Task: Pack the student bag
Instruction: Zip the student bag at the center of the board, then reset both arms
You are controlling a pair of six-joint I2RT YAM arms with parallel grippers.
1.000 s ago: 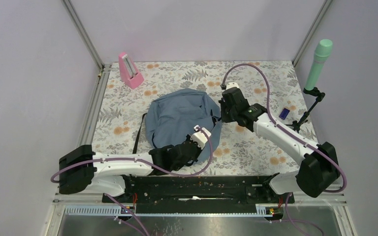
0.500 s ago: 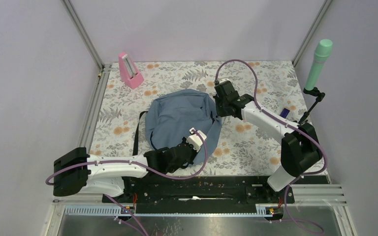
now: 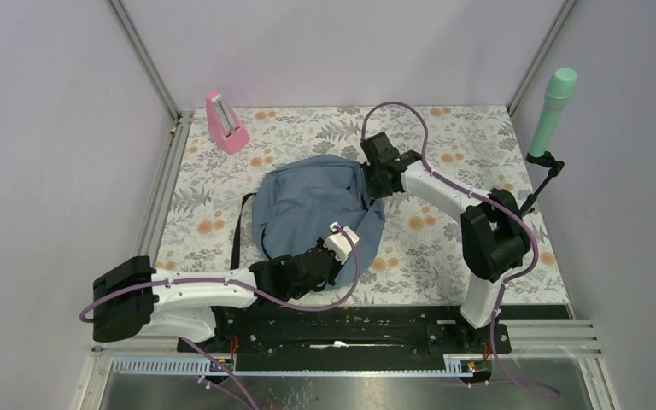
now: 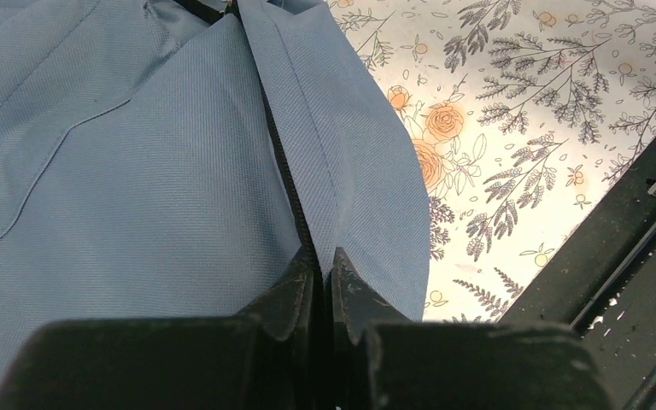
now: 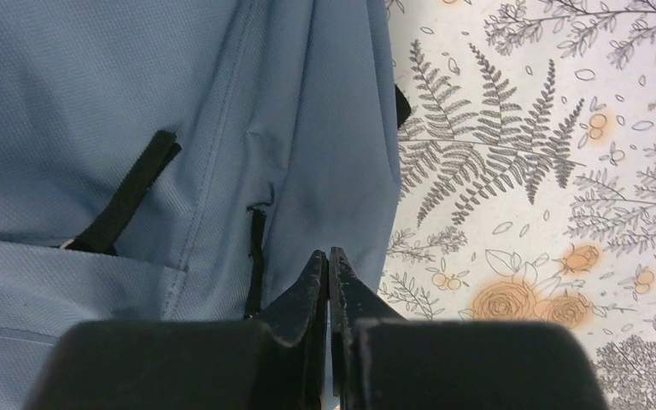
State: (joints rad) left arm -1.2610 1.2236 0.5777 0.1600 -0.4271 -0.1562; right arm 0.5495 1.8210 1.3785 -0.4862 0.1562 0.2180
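The student bag (image 3: pixel 307 205), grey-blue, lies flat in the middle of the floral table. My left gripper (image 3: pixel 352 249) is at its near right edge; in the left wrist view my left gripper (image 4: pixel 323 260) is shut on the bag's (image 4: pixel 137 171) black zipper seam (image 4: pixel 286 179). My right gripper (image 3: pixel 368 190) is at the bag's far right edge. In the right wrist view my right gripper (image 5: pixel 329 256) is shut, its tips over the rim of the bag (image 5: pixel 94 102) next to a short zipper (image 5: pixel 256 256); I cannot tell whether fabric is pinched.
A pink metronome (image 3: pixel 225 122) stands at the back left. A green cylinder (image 3: pixel 553 107) on a black stand is at the right wall. A black strap (image 3: pixel 239 231) trails off the bag's left side. The black rail (image 3: pixel 350 320) runs along the near edge.
My right arm has swung left and its gripper has come to the bag's far right edge. My left gripper has stayed on the near right edge, shifting slightly left early on.
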